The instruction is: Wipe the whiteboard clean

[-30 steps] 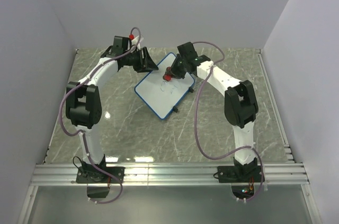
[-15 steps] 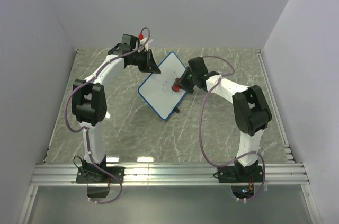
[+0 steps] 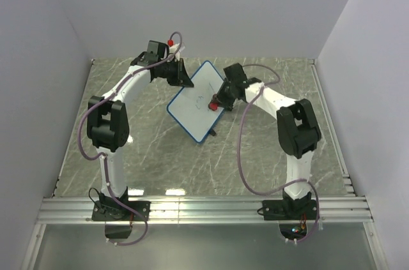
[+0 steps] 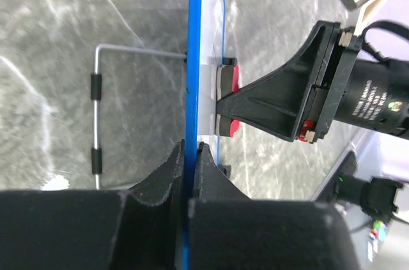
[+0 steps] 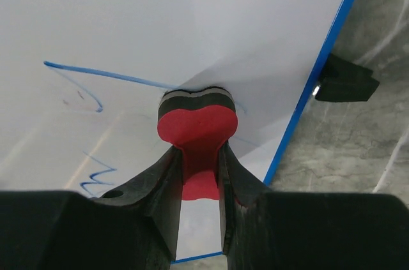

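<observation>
Whiteboard [image 3: 192,109] is mid-table, between the two arms. The left gripper [image 4: 189,155] is pinched tight on its blue rim, and the wire stand [image 4: 96,85] shows behind it (tilt hard to judge from above). The right gripper [image 5: 198,155] is clamped on the red eraser [image 5: 197,123], whose felt face is pressed to the board close to its right-hand rim.

Change over the last second: the eraser has travelled from the board's upper middle toward that rim, and the board has turned a little with the left arm. Over the last half second the board has hardly moved, but the eraser is still moving.

Still on the board are a long blue line [image 5: 96,73] and a scribble [image 5: 96,177], the line above the eraser, the scribble left of it.

Judgement: this stroke is still under way and the erasing is partway done. The next pass should run back over those marks.
</observation>
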Controlling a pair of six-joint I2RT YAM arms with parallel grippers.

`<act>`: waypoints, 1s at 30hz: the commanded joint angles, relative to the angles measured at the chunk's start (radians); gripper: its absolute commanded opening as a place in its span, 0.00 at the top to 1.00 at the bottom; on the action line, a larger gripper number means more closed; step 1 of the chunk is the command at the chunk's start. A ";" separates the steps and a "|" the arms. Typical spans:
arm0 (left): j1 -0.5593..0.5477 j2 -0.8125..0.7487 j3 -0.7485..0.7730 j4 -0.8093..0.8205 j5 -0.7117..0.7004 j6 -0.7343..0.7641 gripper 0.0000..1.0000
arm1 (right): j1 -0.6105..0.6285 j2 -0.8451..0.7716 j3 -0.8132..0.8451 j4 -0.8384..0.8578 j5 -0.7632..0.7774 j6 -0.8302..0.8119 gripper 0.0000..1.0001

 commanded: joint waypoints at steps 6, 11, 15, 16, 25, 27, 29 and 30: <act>-0.096 -0.004 -0.016 -0.084 -0.133 0.043 1.00 | -0.015 0.222 0.460 -0.048 -0.020 0.054 1.00; -0.109 -0.005 -0.031 -0.094 -0.140 0.057 1.00 | -0.040 0.262 0.514 -0.004 -0.054 0.100 1.00; -0.111 -0.016 -0.045 -0.089 -0.154 0.060 1.00 | -0.052 0.280 0.502 0.012 -0.060 0.094 1.00; -0.111 -0.015 -0.042 -0.091 -0.157 0.060 1.00 | -0.052 0.274 0.468 0.012 -0.060 0.083 1.00; -0.109 0.005 0.003 -0.106 -0.154 0.060 1.00 | -0.046 0.073 -0.128 0.196 -0.042 0.054 1.00; -0.109 0.007 0.012 -0.107 -0.157 0.061 1.00 | -0.046 0.024 -0.245 0.228 -0.037 0.050 1.00; -0.108 0.008 0.017 -0.107 -0.160 0.060 1.00 | -0.044 -0.002 -0.306 0.245 -0.040 0.053 1.00; -0.108 0.011 0.023 -0.107 -0.159 0.061 1.00 | -0.043 -0.020 -0.354 0.269 -0.047 0.056 1.00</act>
